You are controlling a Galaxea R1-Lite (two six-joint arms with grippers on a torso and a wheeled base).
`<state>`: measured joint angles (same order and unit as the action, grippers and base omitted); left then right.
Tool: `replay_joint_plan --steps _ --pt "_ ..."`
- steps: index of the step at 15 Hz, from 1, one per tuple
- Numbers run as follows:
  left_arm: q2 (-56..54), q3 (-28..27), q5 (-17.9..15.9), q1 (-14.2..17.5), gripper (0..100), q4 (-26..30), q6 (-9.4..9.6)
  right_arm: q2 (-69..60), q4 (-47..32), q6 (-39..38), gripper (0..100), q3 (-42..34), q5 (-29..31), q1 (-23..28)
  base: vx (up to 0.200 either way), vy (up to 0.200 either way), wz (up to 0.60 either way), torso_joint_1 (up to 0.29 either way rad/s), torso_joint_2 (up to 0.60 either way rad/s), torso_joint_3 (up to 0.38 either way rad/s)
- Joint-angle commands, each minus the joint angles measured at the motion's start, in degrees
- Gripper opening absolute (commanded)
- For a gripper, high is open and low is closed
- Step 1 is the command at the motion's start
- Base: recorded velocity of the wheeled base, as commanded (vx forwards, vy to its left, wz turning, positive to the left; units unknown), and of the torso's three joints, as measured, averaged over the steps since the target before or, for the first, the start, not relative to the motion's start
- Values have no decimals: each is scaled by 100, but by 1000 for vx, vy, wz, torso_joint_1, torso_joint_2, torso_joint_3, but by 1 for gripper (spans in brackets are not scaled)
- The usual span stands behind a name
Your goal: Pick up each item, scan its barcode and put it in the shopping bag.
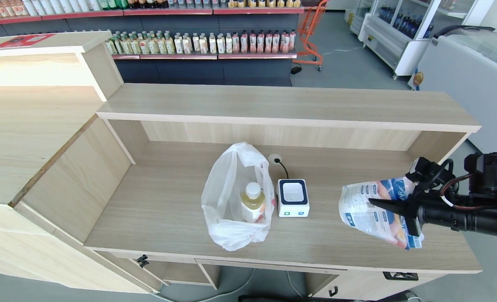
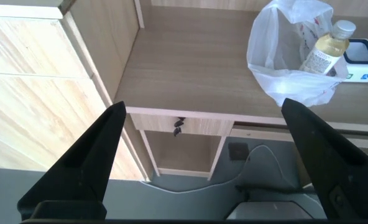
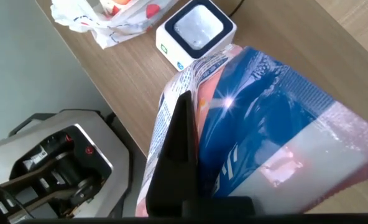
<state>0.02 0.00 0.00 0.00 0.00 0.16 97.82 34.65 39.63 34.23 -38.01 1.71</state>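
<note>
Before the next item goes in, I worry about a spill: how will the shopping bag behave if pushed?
Probably floppy: the thin plastic shopping bag sags in creases. The upright bottle inside likely anchors it, yet might tip if the bag slides.

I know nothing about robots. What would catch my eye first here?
The right gripper holds a blue-and-white packet above the right end of the counter. At mid-counter a white shopping bag stands with a bottle inside, a small white scanner just beside it.

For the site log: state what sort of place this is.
Likely a small supermarket's checkout: shelves of bottled drinks behind the wooden counter, a barcode scanner on it beside a plastic shopping bag, and glass-door chillers beyond.
</note>
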Motion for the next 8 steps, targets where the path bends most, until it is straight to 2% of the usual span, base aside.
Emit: replay_joint_plan --steps 1,7,8 --pt "-2 0 0 0 100 0 2 62 7 1 0 -22 -5 -4 0 0 0 0 0 0" --pt "-2 0 0 0 100 0 -7 291 157 -8 0 66 -13 -39 200 0 0 -2 -2 3" --pt "-2 0 0 0 100 0 -16 387 332 -52 0 57 -22 -74 0 0 0 0 0 0"
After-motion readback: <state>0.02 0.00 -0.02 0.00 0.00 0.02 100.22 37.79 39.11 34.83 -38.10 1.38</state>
